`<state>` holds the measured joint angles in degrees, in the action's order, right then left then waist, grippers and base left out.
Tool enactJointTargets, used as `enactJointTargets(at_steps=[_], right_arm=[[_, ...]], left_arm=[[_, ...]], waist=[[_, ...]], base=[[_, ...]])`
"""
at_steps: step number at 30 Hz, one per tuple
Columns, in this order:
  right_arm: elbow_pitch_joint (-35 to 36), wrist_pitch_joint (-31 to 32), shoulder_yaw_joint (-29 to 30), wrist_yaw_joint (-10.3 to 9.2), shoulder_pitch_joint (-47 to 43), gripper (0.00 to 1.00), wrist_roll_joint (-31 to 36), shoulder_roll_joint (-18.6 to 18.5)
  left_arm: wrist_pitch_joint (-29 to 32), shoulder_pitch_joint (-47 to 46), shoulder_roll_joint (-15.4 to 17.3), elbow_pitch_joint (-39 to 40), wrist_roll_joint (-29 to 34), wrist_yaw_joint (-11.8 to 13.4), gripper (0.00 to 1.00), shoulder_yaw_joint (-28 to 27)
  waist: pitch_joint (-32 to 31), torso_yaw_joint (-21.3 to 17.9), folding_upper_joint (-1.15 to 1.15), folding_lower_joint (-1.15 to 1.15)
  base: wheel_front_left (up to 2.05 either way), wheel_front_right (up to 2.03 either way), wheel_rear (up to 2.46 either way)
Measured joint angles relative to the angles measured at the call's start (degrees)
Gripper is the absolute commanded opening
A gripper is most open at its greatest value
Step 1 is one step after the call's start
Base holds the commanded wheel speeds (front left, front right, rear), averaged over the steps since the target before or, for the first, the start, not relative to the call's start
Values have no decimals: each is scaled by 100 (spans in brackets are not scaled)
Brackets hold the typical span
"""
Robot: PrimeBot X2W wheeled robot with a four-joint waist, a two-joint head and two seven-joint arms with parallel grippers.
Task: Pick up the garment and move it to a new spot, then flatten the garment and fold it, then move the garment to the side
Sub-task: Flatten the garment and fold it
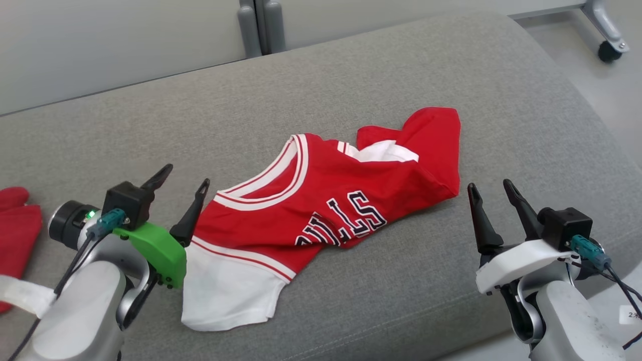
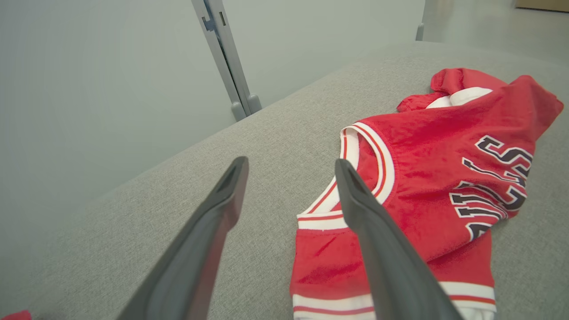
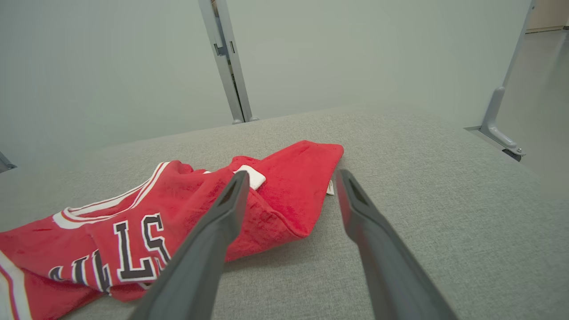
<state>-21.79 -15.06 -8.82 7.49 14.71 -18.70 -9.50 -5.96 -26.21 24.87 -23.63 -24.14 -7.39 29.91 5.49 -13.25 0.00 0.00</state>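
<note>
Head view, largest first.

- Grey upholstered cushion [image 1: 401, 75]: we see it run across the frame from left edge to right edge, with its rounded end at the upper right. Pale wall panels stand behind it, joined at a grey post [image 1: 256, 25] at top centre.
- Red basketball jersey [image 1: 321, 200]: we find it lying on the cushion at frame centre, rumpled, not flat. It has white-and-red trim at the neck and armhole, and dark letters edged in white across the chest. A white sleeve section sits at its lower left. Its upper right end is folded over, with white lining showing.
- Left gripper [image 1: 186, 176]: lower left, on a green wrist mount [image 1: 155, 248]. We note the jaws stand wide, with nothing between them. The inner finger sits right at the jersey's shoulder edge; we cannot tell whether it touches.
- Right gripper [image 1: 489, 185]: lower right, on a white wrist mount [image 1: 516, 260]. Jaws are wide and hold nothing. It is beside the jersey's right end, apart from it.
- Second red cloth [image 1: 17, 225]: at the left edge, cut off by the frame.
- Caster wheel [image 1: 609, 50]: on the floor at the upper right corner.
- Small white tag [image 3: 330, 187]: right wrist view, at the jersey's folded edge.
</note>
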Motion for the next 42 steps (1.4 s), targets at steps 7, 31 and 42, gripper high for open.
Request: enactJointTargets(at_steps=[7, 31, 42], right_arm=[[-48, -2, -10, 0, 166, 100, -62, 144], [-182, -10, -169, 0, 462, 100, -172, 303], [-203, -10, -87, 0, 467, 100, -148, 319]], left_arm=[[468, -714, 579, -154, -1220, 0, 100, 1103], [1183, -2392, 1403, -1195, -3286, 0, 100, 3932], [1506, -2501, 1380, -1426, -3744, 0, 0, 4245]], waist=[[254, -393, 0, 0], [838, -1063, 0, 0], [883, -1085, 0, 0]], base=[[0, 0, 0], [0, 0, 0], [0, 0, 0]])
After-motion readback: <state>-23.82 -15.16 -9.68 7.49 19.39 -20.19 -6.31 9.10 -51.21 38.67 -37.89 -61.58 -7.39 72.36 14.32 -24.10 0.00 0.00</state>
